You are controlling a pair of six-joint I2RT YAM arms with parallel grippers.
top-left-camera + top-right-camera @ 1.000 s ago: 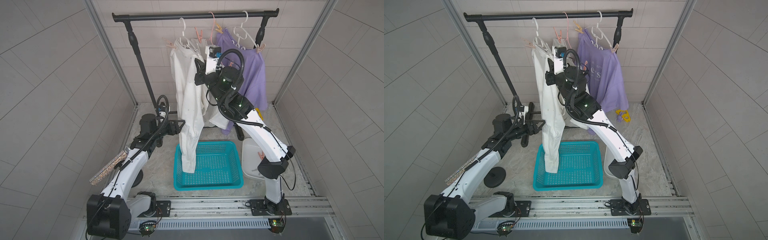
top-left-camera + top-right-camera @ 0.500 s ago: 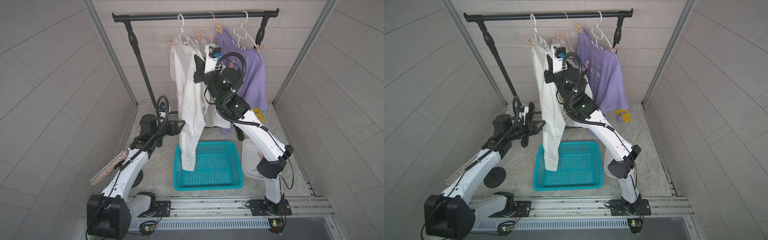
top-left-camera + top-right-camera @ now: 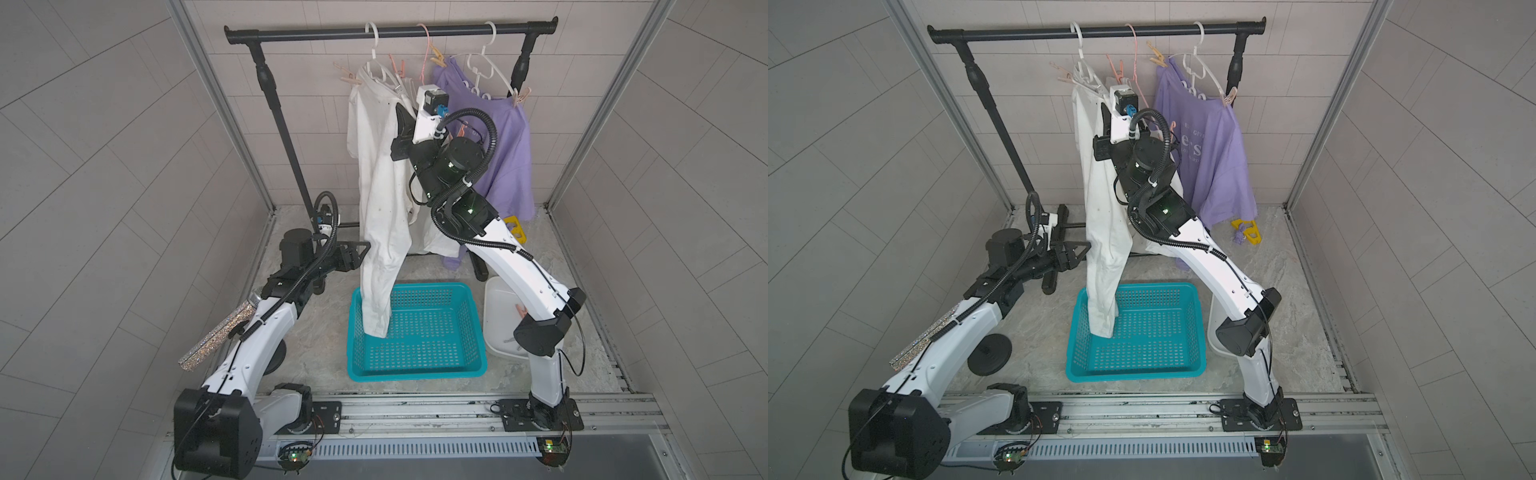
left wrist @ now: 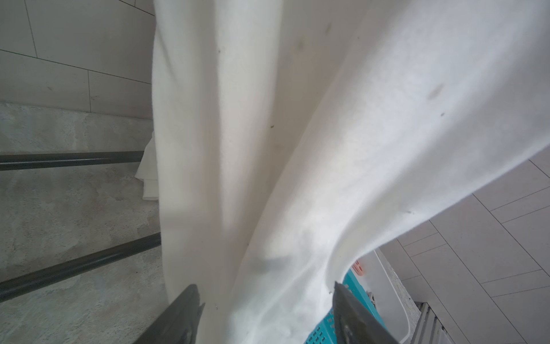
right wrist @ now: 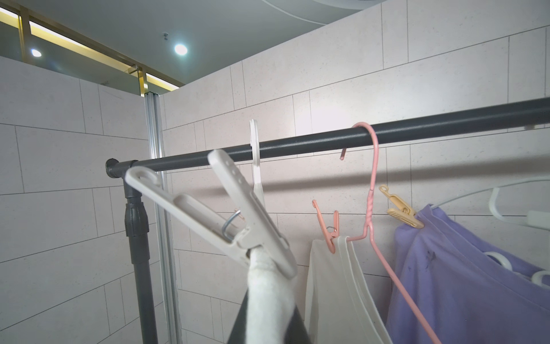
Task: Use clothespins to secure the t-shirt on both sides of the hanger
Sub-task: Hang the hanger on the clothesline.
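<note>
A white t-shirt (image 3: 382, 195) hangs from a white hanger (image 3: 376, 62) on the rack, its hem reaching into the basket. My right gripper (image 5: 269, 327) is up at the shirt's right shoulder, shut on a bunched fold of it. A pale grey clothespin (image 5: 238, 214) is clipped on that fold just above the jaws; the hanger arm there is hidden. A peach clothespin (image 3: 347, 77) sits at the shirt's left shoulder. Low down, my left gripper (image 4: 265, 287) is open, with the hanging cloth between its fingers, untouched.
The black rack bar (image 3: 390, 29) also carries a pink hanger (image 5: 372, 184) holding a cream garment with a pink clothespin (image 5: 329, 229), and a purple shirt (image 3: 507, 158) with a tan clothespin (image 5: 398, 208). On the floor stand a teal basket (image 3: 415, 328) and a white bin (image 3: 498, 320).
My right gripper has moved slightly up and to the right with the shirt's shoulder in it. The left arm has stayed still.
</note>
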